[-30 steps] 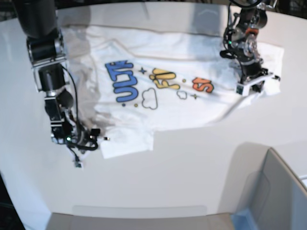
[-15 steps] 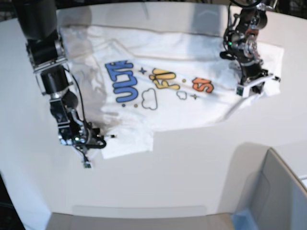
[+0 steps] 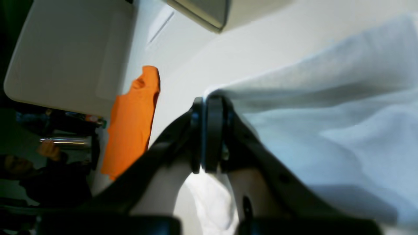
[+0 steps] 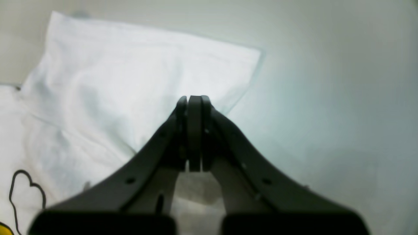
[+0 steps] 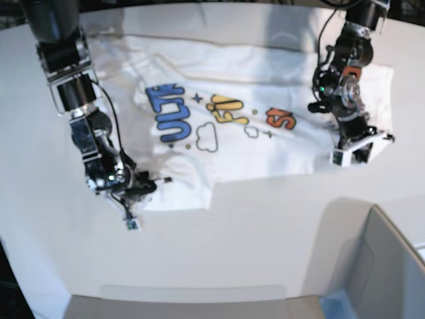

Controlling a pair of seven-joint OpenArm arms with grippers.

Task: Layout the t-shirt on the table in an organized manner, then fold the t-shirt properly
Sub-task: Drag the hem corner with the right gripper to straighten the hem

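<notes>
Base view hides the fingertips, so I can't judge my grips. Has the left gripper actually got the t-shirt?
Observer: Yes. In the left wrist view the left gripper is shut on a fold of the t-shirt, with cloth pinched between its tips.
Operator: And the right one?
Observer: The right gripper is shut, tips together over the sleeve near its edge; no cloth shows between them.
Operator: Anything beyond the left gripper?
Observer: An orange cloth shows on the table, near its edge.
</notes>
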